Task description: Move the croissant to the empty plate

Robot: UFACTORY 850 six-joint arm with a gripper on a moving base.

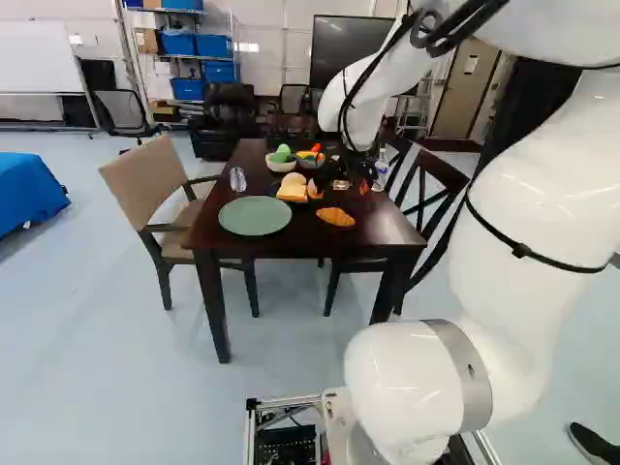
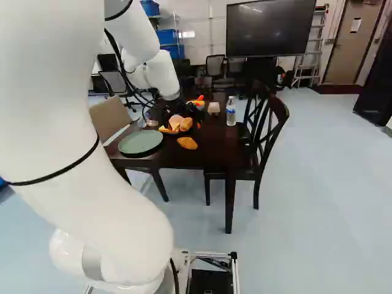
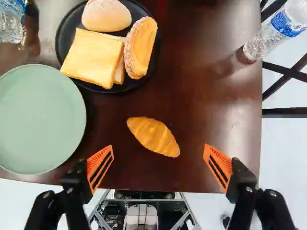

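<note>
The gripper (image 3: 158,145) stood wide open, one finger nearer the green plate (image 3: 41,120) than the other. Ahead, between their lines, the croissant (image 3: 153,136) lay on the table (image 3: 211,28), beside that plate and apart from it. It looked light, perhaps slightly soft, its rounded top liable to slip — so a low, gentle hold across its short middle, with some wrist turn, seemed best. Just beside the green plate sat the black plate (image 3: 62,39) of bread.

From well behind the gripper (image 1: 341,187), the table (image 1: 325,243) is viewed ahead and slightly downward in both base views; in the wrist view, it is seen closely from above.
</note>
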